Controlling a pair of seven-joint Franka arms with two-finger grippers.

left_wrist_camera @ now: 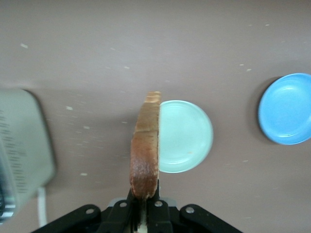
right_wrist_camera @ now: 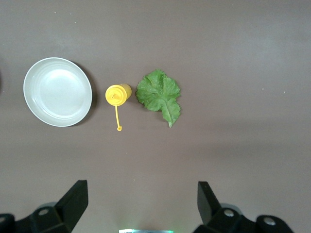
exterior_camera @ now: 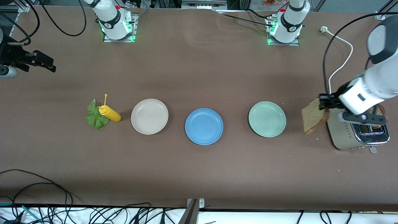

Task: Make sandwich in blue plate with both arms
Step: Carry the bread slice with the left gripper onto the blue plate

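Front view: the brown matte table [exterior_camera: 199, 174] carries three round shallow plates in a row. The blue plate [exterior_camera: 204, 126] lies in the middle, bare, between a cream plate [exterior_camera: 149, 116] and a mint-green plate [exterior_camera: 267, 119]. A ruffled lettuce leaf [exterior_camera: 94, 117] lies just apart from a yellow squeeze bottle [exterior_camera: 110, 113] beside the cream plate. The left gripper [exterior_camera: 323, 103] is clenched on a coarse brown bread slice [exterior_camera: 313, 115], held up beside a metal toaster [exterior_camera: 348, 137]. The right gripper [exterior_camera: 46, 64] waits, released, over the right arm's end of the table.

Left wrist view: the slice [left_wrist_camera: 145, 150] shows edge-on with a dark crust, pinched between the fingers.

Right wrist view: the black fingers [right_wrist_camera: 74, 201] stand wide apart well away from the leaf [right_wrist_camera: 159, 94].
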